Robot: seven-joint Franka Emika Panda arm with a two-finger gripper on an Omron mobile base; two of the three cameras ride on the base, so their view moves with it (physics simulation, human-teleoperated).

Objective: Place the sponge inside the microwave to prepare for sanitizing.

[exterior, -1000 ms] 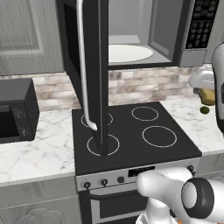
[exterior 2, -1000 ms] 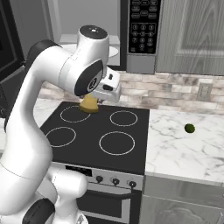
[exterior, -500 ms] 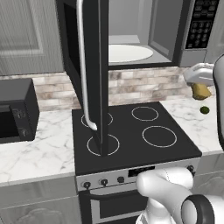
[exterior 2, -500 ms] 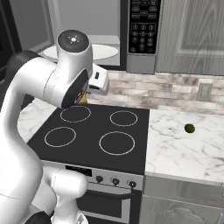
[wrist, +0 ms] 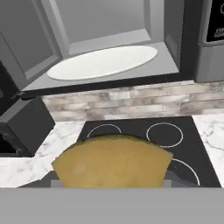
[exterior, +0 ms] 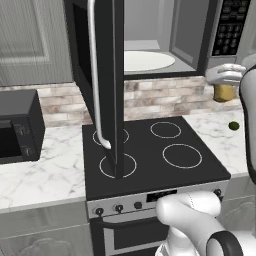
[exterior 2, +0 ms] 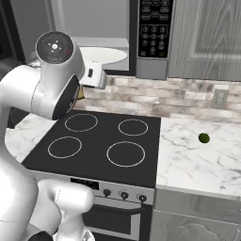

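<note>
Even, soft rendered light is filling every view; shadows are showing faintly, no glare, and edges are rendering slightly coarse.

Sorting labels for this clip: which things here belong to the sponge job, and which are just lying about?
Job: sponge, held in the gripper; microwave, door open.
Lying about: green ball; black appliance; stove.

The yellow-tan sponge (exterior: pixel 223 92) hangs in the air below the keypad end of the microwave (exterior: pixel 200 37), outside its cavity. The microwave's dark door (exterior: pixel 102 75) stands swung wide open, showing the white round turntable (exterior: pixel 147 60) inside, bare.
</note>
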